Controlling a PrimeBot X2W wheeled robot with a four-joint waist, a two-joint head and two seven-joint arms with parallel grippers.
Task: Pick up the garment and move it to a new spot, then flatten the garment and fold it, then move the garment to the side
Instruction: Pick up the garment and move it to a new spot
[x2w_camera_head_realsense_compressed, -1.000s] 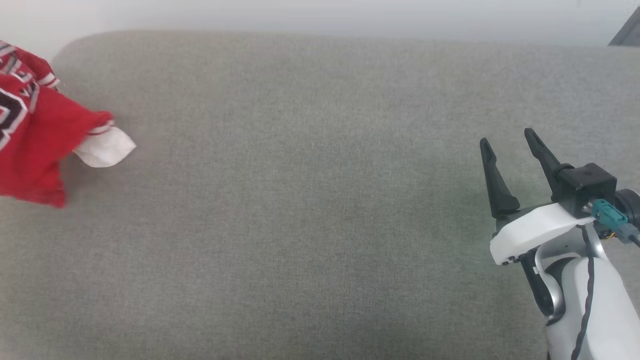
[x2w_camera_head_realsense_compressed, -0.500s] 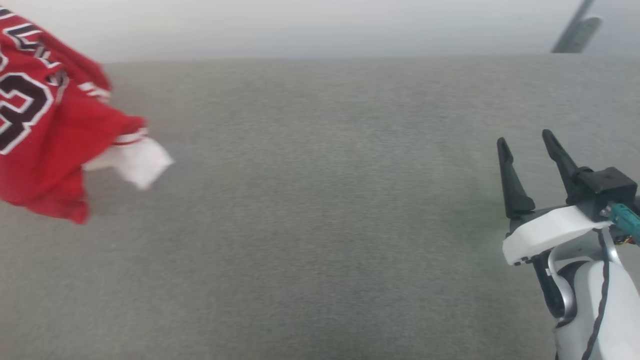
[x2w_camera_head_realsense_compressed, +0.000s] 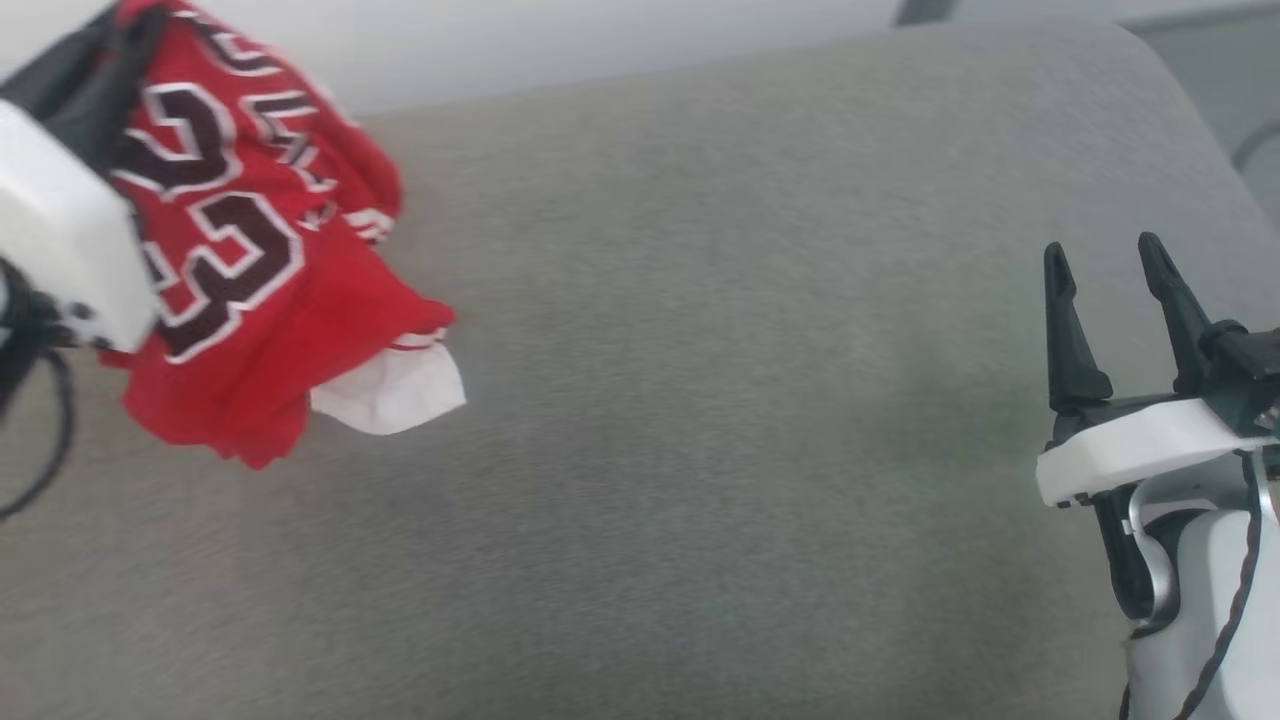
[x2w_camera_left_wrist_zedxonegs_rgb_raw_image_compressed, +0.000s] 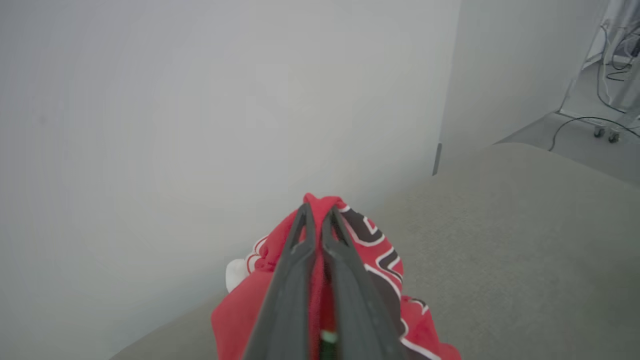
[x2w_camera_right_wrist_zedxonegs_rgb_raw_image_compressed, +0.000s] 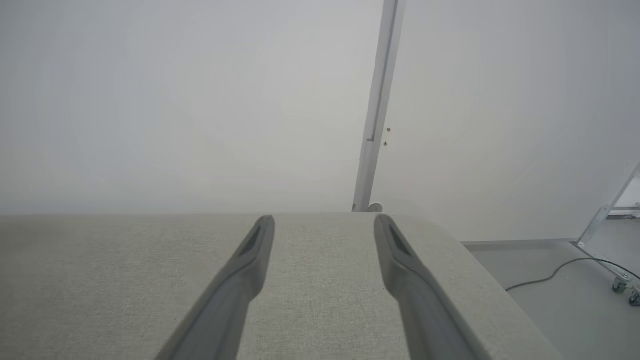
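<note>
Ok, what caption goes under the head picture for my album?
Left hand holds the red shirt up over the grey cushion; right hand hangs open.

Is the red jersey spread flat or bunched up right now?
Bunched up. The garment hangs crumpled from the shut left gripper, lettering creased, one white sleeve dangling.

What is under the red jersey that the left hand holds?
Under the jersey, pinched in the left hand, lies the grey cushion. The patch directly beneath is covered by the bunched cloth, so anything there cannot be seen.
</note>
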